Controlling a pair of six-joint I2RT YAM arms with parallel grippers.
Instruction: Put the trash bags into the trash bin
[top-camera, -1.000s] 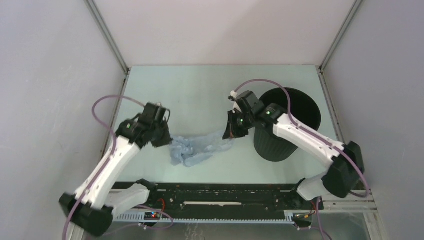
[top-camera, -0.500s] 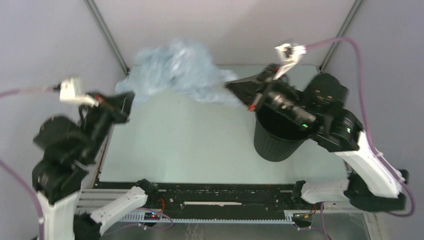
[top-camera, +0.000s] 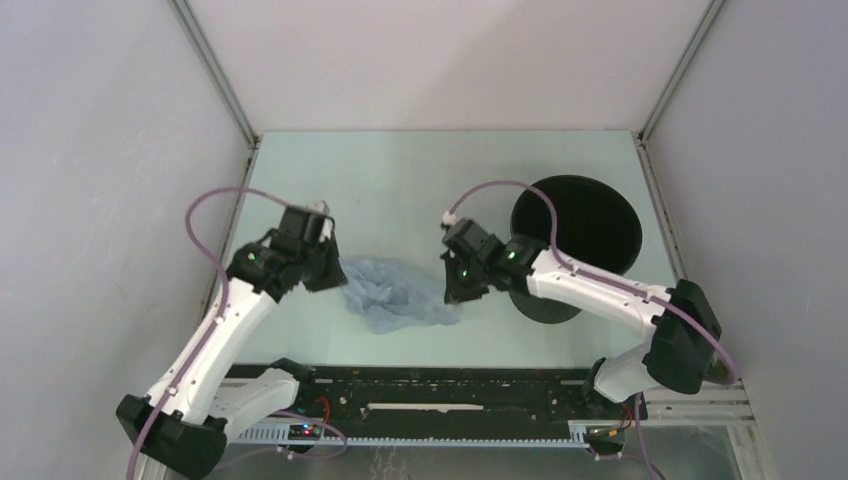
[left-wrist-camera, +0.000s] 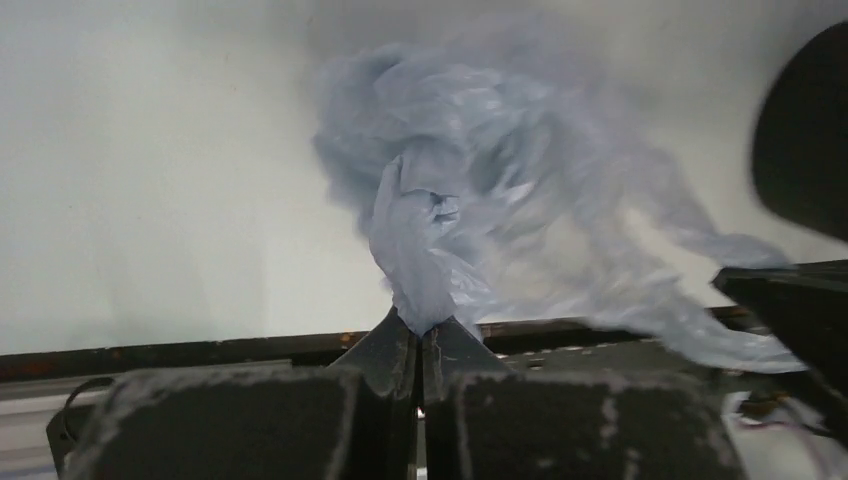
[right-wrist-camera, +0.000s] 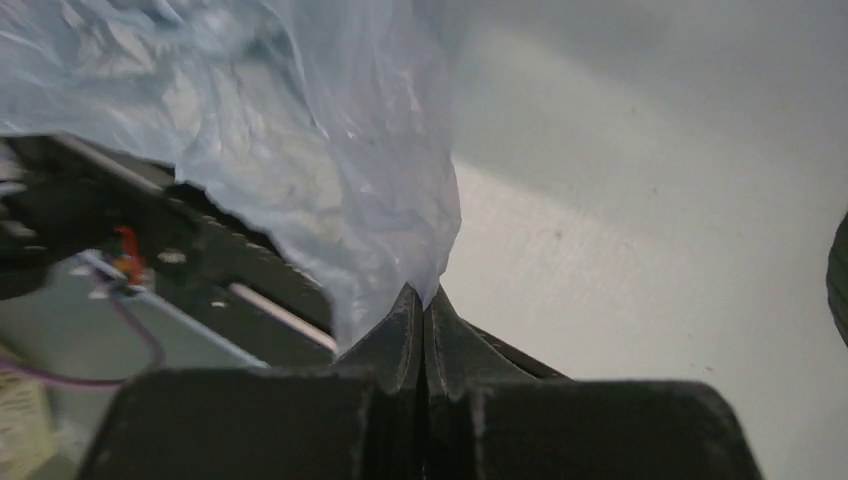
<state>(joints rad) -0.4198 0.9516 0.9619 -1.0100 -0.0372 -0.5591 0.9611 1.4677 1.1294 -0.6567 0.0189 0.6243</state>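
trash bag (top-camera: 398, 300): crumpled translucent film | left pincer (left-wrist-camera: 420, 332), right pincer (right-wrist-camera: 421, 300): pinching it

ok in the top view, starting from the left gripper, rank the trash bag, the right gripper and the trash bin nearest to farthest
1. trash bag: pinched in the left gripper, bunched just to its right.
2. right gripper: on the far side of the bag, shut on its other end.
3. trash bin: farthest, at the back right, beyond the right gripper.
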